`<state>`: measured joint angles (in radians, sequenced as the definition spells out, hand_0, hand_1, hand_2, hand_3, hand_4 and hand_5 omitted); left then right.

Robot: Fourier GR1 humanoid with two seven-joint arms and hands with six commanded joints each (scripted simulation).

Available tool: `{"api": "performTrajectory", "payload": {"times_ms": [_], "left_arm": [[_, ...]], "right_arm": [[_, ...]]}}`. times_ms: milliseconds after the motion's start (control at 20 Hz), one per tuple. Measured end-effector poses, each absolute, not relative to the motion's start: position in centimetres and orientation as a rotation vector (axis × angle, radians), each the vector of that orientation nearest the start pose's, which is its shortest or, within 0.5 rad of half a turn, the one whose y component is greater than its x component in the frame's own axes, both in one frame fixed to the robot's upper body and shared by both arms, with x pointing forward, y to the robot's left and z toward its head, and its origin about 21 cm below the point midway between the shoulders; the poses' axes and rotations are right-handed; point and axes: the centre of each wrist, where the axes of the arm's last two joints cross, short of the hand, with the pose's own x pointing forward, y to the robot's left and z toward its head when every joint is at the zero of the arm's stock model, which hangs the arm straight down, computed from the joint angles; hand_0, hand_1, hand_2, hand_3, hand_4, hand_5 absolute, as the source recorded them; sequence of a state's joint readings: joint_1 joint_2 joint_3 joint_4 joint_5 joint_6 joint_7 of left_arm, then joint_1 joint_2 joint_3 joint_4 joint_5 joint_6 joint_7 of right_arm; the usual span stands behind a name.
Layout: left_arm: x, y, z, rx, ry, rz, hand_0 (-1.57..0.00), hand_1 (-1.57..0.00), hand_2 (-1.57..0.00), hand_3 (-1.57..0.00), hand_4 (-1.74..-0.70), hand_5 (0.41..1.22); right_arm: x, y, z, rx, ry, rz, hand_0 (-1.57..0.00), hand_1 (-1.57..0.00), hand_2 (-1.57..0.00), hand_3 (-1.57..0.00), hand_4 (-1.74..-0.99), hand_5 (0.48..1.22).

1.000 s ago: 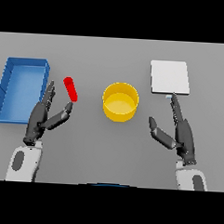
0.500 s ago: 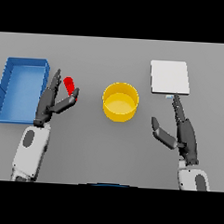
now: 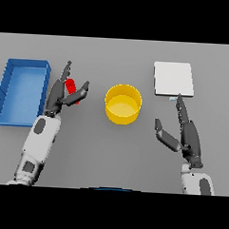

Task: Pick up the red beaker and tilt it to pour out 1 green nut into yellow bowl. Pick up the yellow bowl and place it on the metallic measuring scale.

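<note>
The left hand (image 3: 60, 92) has moved forward over the slim red beaker (image 3: 71, 87), fingers straight on one side and thumb on the other, not yet clamped. Right of it sits the round yellow bowl (image 3: 122, 104); beyond, the flat square scale (image 3: 173, 79). The right hand (image 3: 184, 136) rests with fingers spread.

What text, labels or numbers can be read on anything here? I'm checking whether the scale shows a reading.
None: no readable text anywhere.
Scale: plain pale top; a tiny mark at its near edge is too small to read.
Yellow bowl, red beaker, blue bin: no labels.
Left robot hand and right robot hand: no markings.
</note>
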<state>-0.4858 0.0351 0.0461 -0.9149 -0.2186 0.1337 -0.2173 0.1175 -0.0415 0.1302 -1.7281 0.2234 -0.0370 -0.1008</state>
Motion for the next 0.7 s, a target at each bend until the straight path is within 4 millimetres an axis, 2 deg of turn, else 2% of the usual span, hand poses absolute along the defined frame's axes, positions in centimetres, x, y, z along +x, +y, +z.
{"api": "performTrajectory", "payload": {"times_ms": [150, 200, 250, 300, 400, 500, 550, 700], "left_arm": [[35.9, 19.1, -2.9, 0.184, -1.622, -0.283, 0.0, -0.02, -0.04, 0.0, -1.3, 0.715], [36.1, 18.9, -3.2, 0.191, -1.624, -0.268, -0.09, -0.14, -0.15, -0.05, -1.32, 0.741], [36.2, 18.8, -3.2, 0.194, -1.646, -0.25, -0.32, -0.36, -0.36, -0.22, -1.35, 0.77], [36.1, 18.3, -3.7, 0.191, -1.638, -0.232, -0.57, -0.61, -0.6, -0.42, -1.42, 0.86], [36.2, 18.0, -3.9, 0.206, -1.622, -0.215, -0.93, -0.95, -0.95, -0.76, -1.53, 0.99], [36.1, 17.5, -4.2, 0.187, -1.667, -0.227, -1.16, -1.18, -1.17, -1.0, -1.6, 1.073], [36.3, 17.6, -4.2, 0.178, -1.67, -0.219, -1.24, -1.25, -1.25, -1.11, -1.57, 1.103], [36.4, 17.6, -4.0, 0.175, -1.68, -0.193, -1.4, -1.41, -1.41, -1.34, -1.65, 1.127]], "right_arm": [[21.7, -21.5, 1.1, -0.146, -1.728, 0.237, 0.0, 0.0, 0.0, 0.0, -1.259, 0.691], [21.7, -21.8, 1.1, -0.159, -1.728, 0.24, 0.0, 0.0, 0.0, 0.0, -1.255, 0.691], [21.4, -21.6, 0.7, -0.156, -1.719, 0.248, 0.0, 0.0, 0.0, 0.0, -1.252, 0.69], [21.7, -21.6, 1.0, -0.167, -1.72, 0.244, 0.0, 0.0, 0.0, 0.0, -1.247, 0.688], [21.7, -21.5, 0.7, -0.17, -1.718, 0.257, 0.0, 0.0, 0.0, 0.0, -1.241, 0.695], [22.0, -21.5, 0.8, -0.172, -1.708, 0.246, 0.0, 0.0, 0.0, 0.0, -1.233, 0.688], [21.9, -21.4, 0.8, -0.17, -1.727, 0.243, 0.0, 0.0, 0.0, 0.0, -1.233, 0.686], [22.1, -21.4, 0.7, -0.17, -1.721, 0.249, 0.0, 0.0, 0.0, 0.0, -1.207, 0.677]]}}
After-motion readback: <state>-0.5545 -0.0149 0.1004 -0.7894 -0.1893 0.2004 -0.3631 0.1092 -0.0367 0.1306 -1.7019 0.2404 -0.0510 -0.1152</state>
